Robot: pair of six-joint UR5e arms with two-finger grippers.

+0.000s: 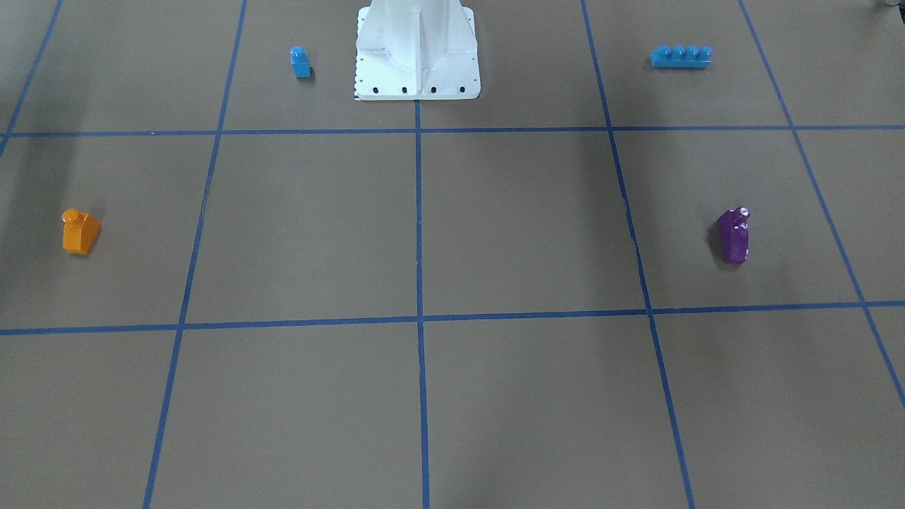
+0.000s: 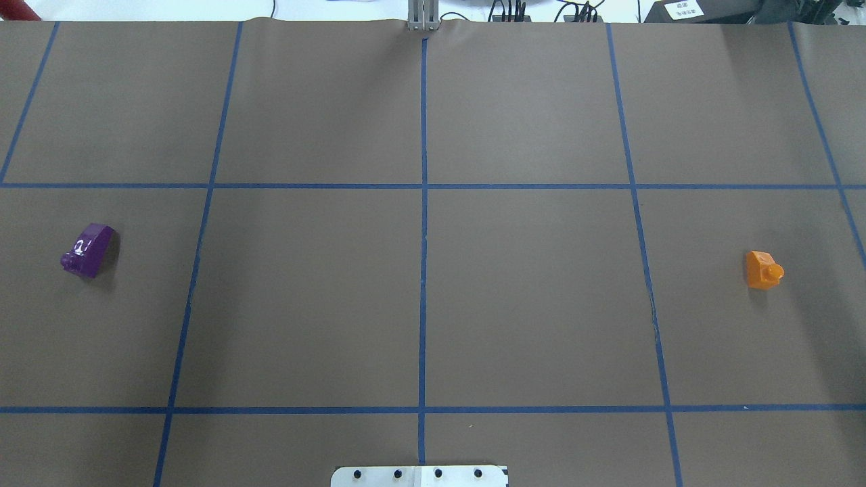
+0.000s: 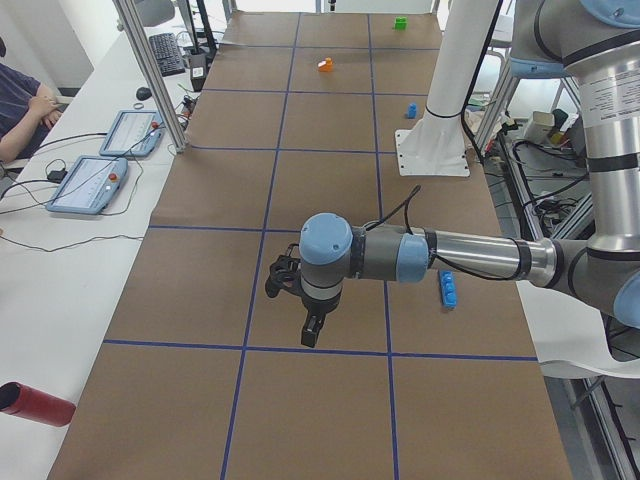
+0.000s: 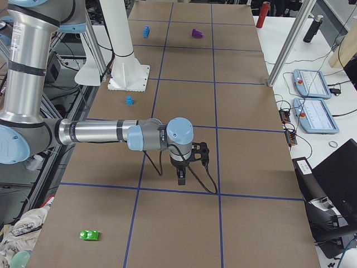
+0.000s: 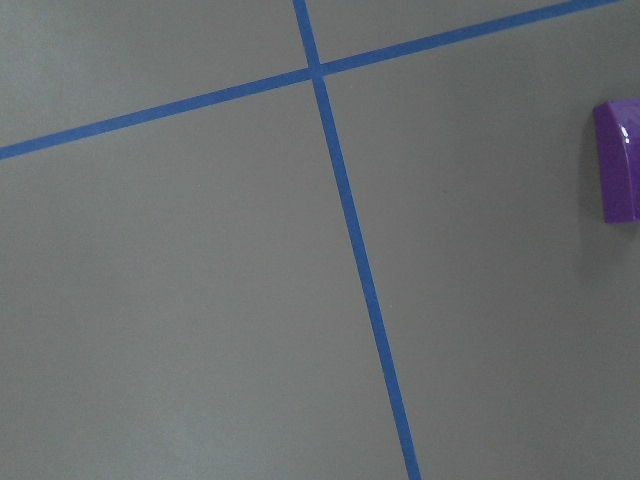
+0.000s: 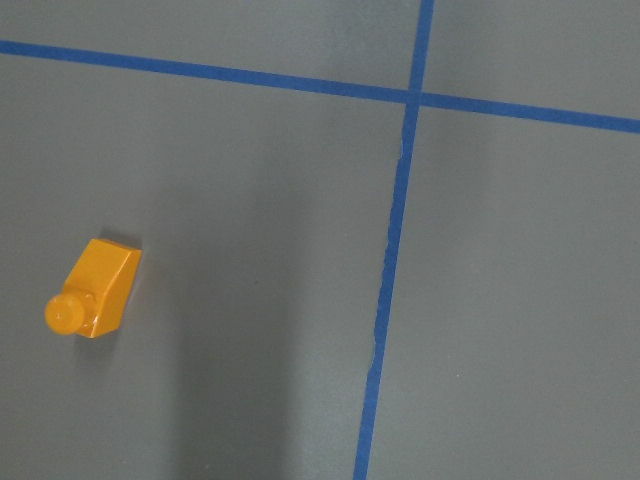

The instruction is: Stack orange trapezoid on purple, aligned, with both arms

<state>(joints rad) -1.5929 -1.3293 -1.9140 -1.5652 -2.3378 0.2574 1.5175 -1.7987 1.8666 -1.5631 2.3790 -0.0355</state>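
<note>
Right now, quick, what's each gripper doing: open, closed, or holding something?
Left gripper: cannot be told; seen only from the side.
Right gripper: cannot be told; seen only from the side.

No text, brand, number or sign can be read on any surface inspected. A white label [image 2: 683,9] on dark equipment past the far edge of the table [image 2: 541,304] carries print too small to make out. The two control tablets [image 4: 313,84] lying beside the table show pale screens, and their contents are likewise unreadable.

Left hand [image 3: 312,336], right hand [image 4: 181,179]: both downward
</note>
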